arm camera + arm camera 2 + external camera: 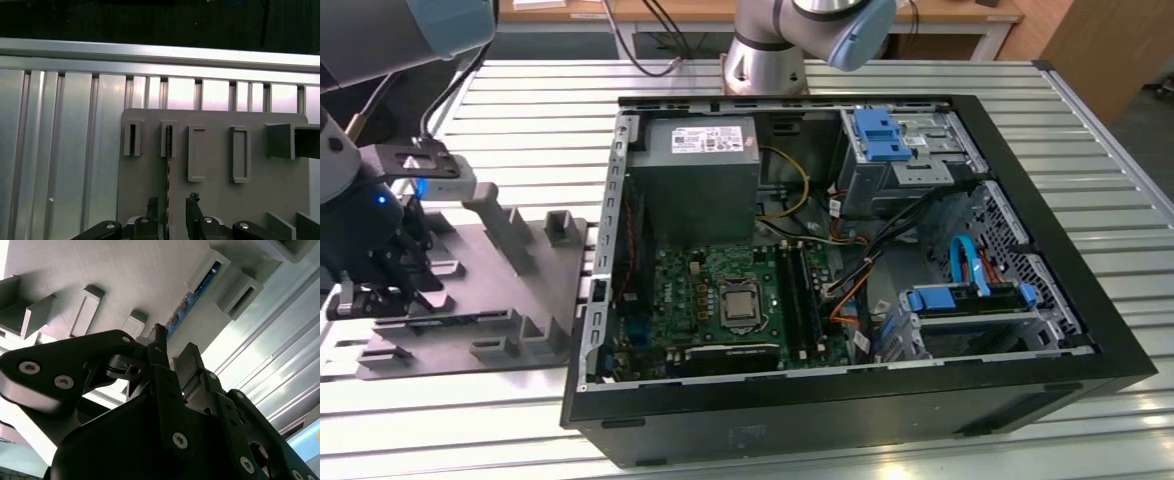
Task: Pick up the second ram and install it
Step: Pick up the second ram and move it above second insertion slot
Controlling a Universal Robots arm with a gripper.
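The second ram stands on edge in a slot of the grey holder plate. In the first wrist view it is a thin dark line running from the slot block toward my fingers. Its blue-green face with chips shows between two holder blocks in the second wrist view. My gripper is low over the plate, open, one finger on each side of the strip's near end. The strip lies closer to one fingertip than to the other. In the exterior view the gripper sits over the holder plate at that view's left.
The open computer case lies at the exterior view's right of the holder. Inside are the motherboard with black memory slots, a grey power supply, cables and blue drive brackets. Several upright blocks rise from the holder. The table is ribbed aluminium.
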